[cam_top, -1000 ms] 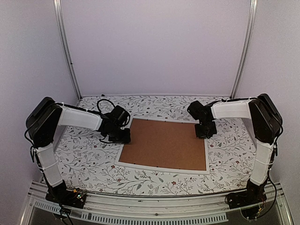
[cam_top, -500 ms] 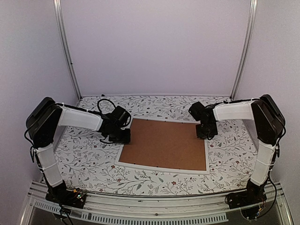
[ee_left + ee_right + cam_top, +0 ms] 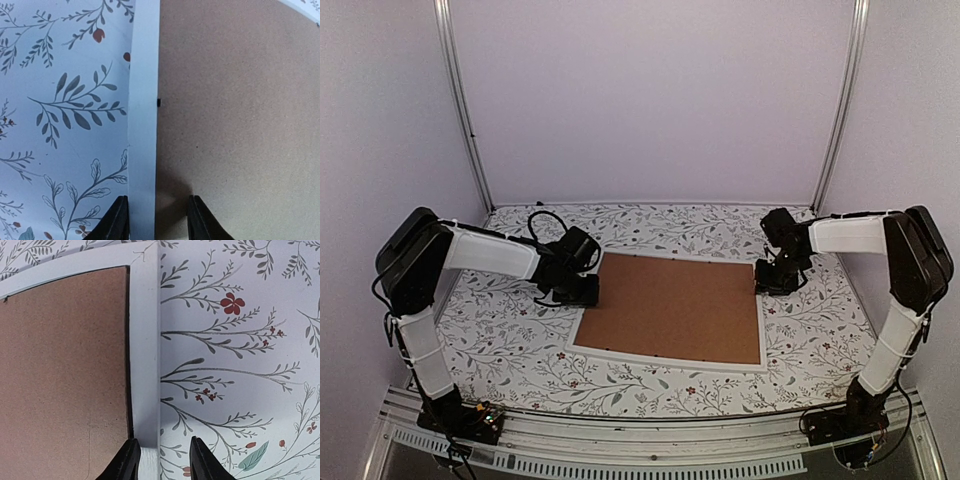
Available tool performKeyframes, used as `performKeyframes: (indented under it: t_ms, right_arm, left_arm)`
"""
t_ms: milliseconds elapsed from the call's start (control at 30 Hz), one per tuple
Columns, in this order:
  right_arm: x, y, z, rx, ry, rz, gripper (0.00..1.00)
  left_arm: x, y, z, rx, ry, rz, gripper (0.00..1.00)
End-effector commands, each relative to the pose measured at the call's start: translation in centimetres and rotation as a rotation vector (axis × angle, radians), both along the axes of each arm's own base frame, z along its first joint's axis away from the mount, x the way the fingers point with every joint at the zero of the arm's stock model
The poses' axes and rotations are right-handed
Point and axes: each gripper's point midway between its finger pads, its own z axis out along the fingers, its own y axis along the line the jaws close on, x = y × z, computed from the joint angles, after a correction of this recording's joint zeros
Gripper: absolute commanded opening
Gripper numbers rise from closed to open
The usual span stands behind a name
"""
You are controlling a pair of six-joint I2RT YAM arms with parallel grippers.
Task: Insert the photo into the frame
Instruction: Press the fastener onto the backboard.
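Observation:
The frame (image 3: pixel 666 359) lies flat on the floral table, its thin white rim around a plain brown backing board (image 3: pixel 670 308) that fills it. The photo is hidden. My left gripper (image 3: pixel 584 292) is low at the frame's left edge. In the left wrist view it (image 3: pixel 157 207) stands open astride the white rim (image 3: pixel 143 100), one finger outside the rim and the other over the board. My right gripper (image 3: pixel 773 282) is at the frame's right edge. It (image 3: pixel 163 447) stands open too, one finger at the rim's (image 3: pixel 145 340) inner edge and the other over the tablecloth.
A floral tablecloth (image 3: pixel 510 340) covers the table around the frame. White walls and two metal posts (image 3: pixel 460 110) close in the back and sides. A black cable (image 3: pixel 542 220) loops behind the left wrist.
My right gripper has slid slightly right at the frame's right edge, and its jaws have opened wider. The left arm and the frame have not moved.

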Motion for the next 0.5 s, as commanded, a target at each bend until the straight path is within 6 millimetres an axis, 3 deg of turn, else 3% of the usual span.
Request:
performKeyframes:
  t_ms: [0, 233, 333, 467]
  right_arm:
    - [0.3, 4.0, 3.4, 0.198, -0.065, 0.088, 0.4]
    - [1.2, 3.7, 5.3, 0.226, -0.119, 0.084, 0.41]
    - [1.2, 3.0, 4.3, 0.207, -0.097, 0.071, 0.45]
    - [1.2, 0.5, 3.0, 0.162, -0.082, 0.02, 0.52]
  left_arm:
    - [-5.5, -2.4, -4.0, 0.007, 0.182, -0.138, 0.38]
    - [-5.2, -1.8, -3.9, 0.037, 0.168, -0.119, 0.38]
    - [-5.1, -1.7, -3.8, 0.036, 0.165, -0.114, 0.38]
    - [-5.0, -1.7, -3.6, 0.037, 0.162, -0.112, 0.38]
